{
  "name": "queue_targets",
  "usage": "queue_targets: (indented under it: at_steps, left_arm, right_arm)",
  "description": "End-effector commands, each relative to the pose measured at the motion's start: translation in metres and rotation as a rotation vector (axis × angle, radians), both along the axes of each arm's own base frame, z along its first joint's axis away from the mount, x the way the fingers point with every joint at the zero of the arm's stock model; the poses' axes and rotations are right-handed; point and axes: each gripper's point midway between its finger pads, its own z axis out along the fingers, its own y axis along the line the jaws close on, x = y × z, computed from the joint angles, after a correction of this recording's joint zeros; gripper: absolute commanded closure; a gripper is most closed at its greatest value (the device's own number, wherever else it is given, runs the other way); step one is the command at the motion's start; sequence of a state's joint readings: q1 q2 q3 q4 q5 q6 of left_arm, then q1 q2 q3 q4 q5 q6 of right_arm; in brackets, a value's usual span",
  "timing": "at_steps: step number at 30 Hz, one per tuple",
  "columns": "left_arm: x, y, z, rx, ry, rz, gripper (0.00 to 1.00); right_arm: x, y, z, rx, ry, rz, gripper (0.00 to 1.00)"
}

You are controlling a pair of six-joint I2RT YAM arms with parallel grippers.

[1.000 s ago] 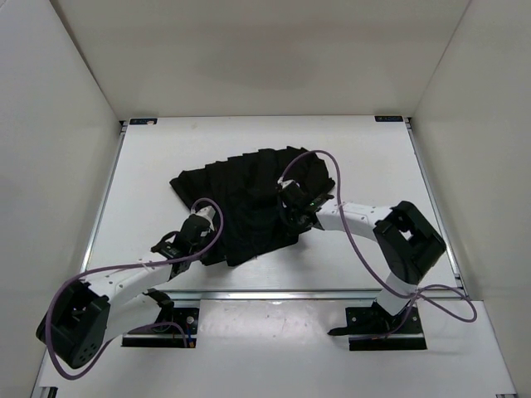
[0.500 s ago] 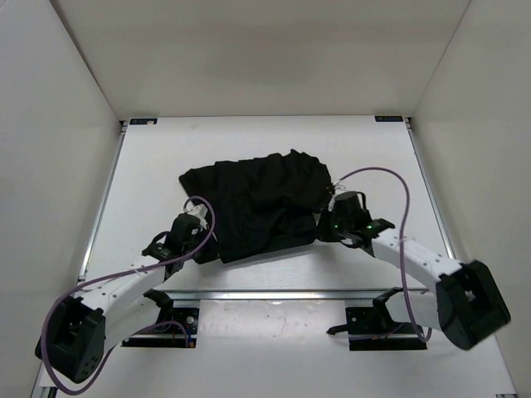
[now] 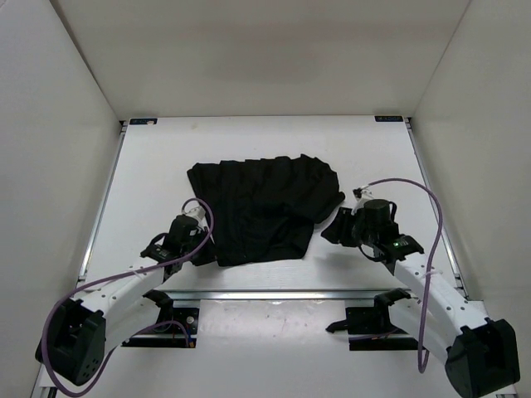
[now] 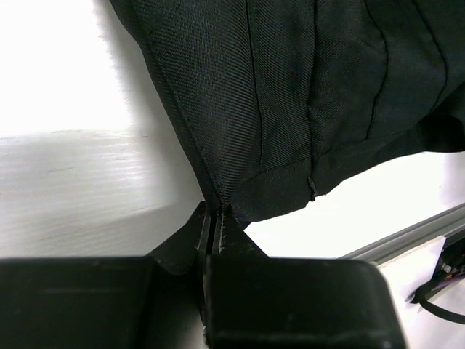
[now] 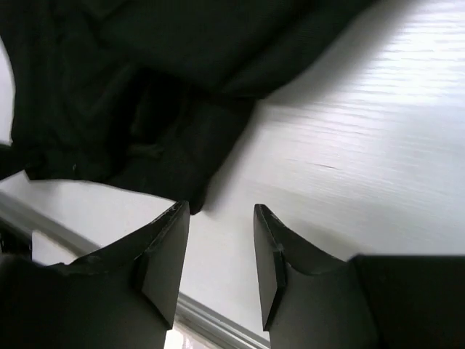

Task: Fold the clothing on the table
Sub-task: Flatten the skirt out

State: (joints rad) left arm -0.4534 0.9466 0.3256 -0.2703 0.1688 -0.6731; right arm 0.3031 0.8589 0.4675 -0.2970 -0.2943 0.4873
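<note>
The clothing (image 3: pixel 261 207), a black pleated garment, lies in a compact rectangle on the white table (image 3: pixel 149 182). My left gripper (image 3: pixel 202 246) is at its near left corner and is shut on the hem there; in the left wrist view the jaws (image 4: pixel 215 218) pinch the clothing (image 4: pixel 305 87) at that corner. My right gripper (image 3: pixel 333 230) sits just right of the garment's near right corner, open, with only bare table (image 5: pixel 363 145) between its fingers (image 5: pixel 168 247). The clothing (image 5: pixel 145 73) ends just ahead of those fingertips.
A metal rail (image 3: pixel 274 293) runs along the table's near edge, close behind both grippers. White enclosure walls (image 3: pixel 58 124) stand on the left, back and right. Purple cables (image 3: pixel 415 186) loop off each arm.
My right arm has drawn back off the clothing toward the right, and its gripper now stands open beside it. The garment lies flatter and squarer than before. My left gripper has hardly moved.
</note>
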Motion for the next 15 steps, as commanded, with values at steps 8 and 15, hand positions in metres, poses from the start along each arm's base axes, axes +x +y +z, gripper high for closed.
queue_targets:
  at_steps: [8,15]
  left_arm:
    - [-0.002,0.002,0.001,-0.002,-0.018,0.005,1.00]
    - [-0.002,0.001,0.002,-0.015,-0.021,0.007,1.00]
  right_arm:
    - [0.012,0.069,-0.002,-0.154,-0.046,0.209,0.58]
    - [0.029,0.092,-0.037,-0.334,0.067,0.243,0.50]
